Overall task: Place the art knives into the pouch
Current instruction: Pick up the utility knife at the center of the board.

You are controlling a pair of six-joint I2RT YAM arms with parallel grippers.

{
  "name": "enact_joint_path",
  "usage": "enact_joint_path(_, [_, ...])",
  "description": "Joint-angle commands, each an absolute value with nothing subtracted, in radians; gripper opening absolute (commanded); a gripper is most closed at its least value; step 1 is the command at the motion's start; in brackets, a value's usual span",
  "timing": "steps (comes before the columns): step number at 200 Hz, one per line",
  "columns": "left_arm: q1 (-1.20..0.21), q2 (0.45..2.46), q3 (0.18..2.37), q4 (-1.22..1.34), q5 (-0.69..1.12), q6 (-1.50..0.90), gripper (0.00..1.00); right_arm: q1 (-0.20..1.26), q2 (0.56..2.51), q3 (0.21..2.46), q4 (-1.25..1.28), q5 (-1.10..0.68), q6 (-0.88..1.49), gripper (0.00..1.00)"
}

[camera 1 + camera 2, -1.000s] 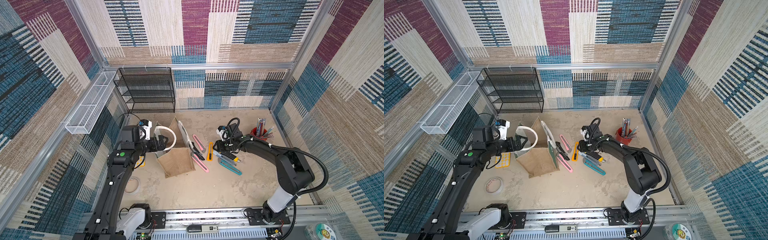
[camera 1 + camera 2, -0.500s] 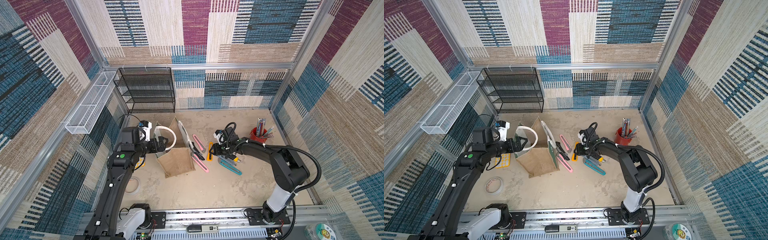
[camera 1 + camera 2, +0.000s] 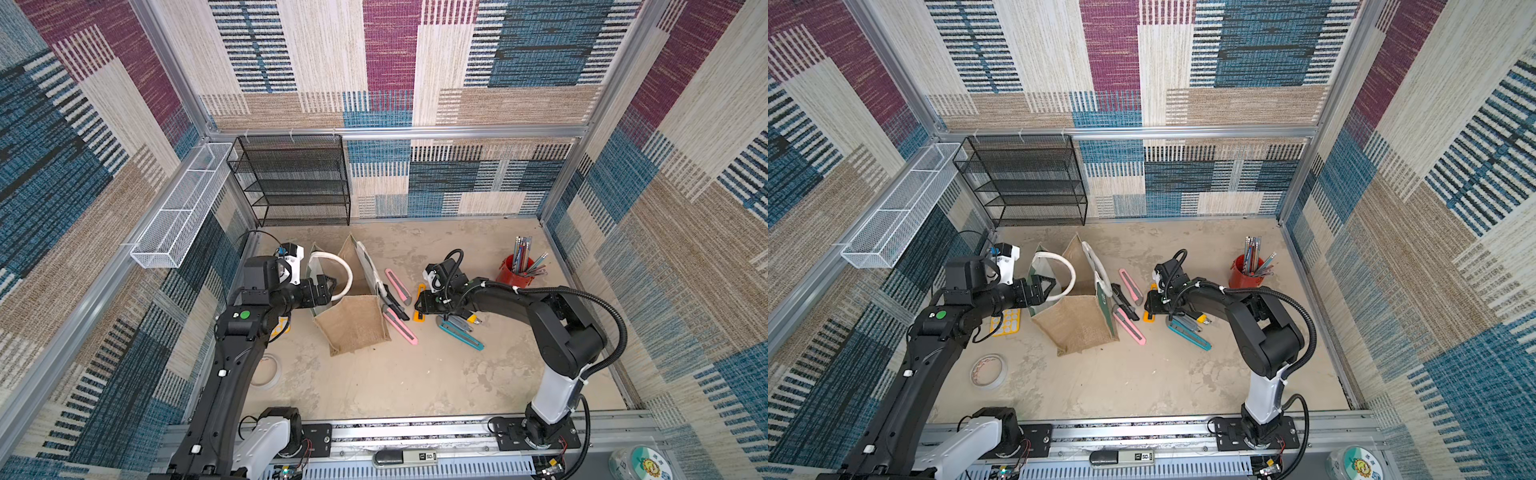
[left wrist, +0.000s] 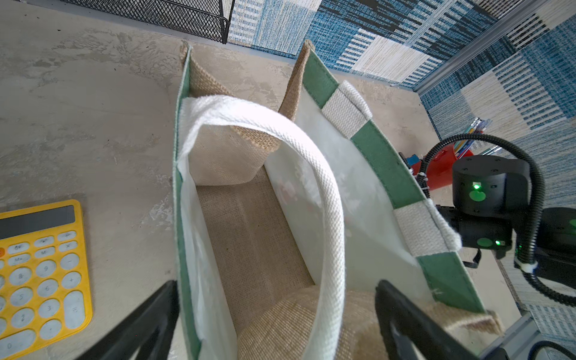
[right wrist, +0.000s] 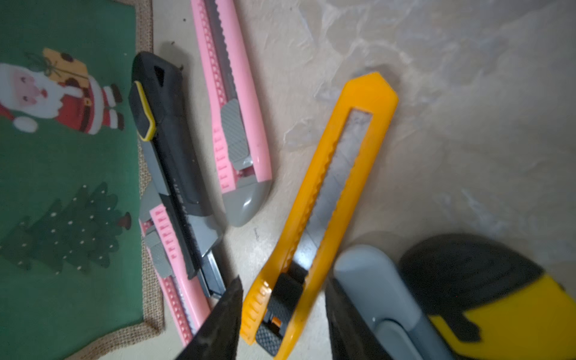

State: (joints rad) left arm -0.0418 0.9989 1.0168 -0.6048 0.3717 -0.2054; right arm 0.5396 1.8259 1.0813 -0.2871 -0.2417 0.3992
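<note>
beige surface [image 3: 415, 374] carried the pouch [image 3: 353, 328] upright. the left wrist view alone showed its bare jute floor; the right wrist view alone showed the santa print [image 5: 59, 93]. a red cup [image 3: 509, 276] held pens [image 3: 521, 253]. the orange art knife [image 5: 324, 199] lay near the pouch's green face, long axis front to back, slider end between the narrowly parted right jaws. left jaws gaped wide astride the white handle [image 4: 327, 193].

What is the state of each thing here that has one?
pouch: upright, mouth open, nothing visible inside
orange knife: flat on table, blade retracted, between right jaws
left gripper: jaws open, astride pouch's wall
right gripper: jaws open
red cup: upright, holding pens
</note>
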Motion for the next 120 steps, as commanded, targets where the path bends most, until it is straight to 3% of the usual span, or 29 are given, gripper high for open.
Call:
enact_joint_path(1, [-0.042, 0.994, 1.011, -0.574, 0.374, -0.17, 0.99, 0.56, 1.843, 1.104, -0.329, -0.121, 0.402, 0.46])
enact_joint_path(120, [-0.041, 0.986, 0.996, -0.565, 0.382, -0.169, 0.99, 0.62, 1.92, 1.161, -0.419, 0.063, 0.393, 0.45])
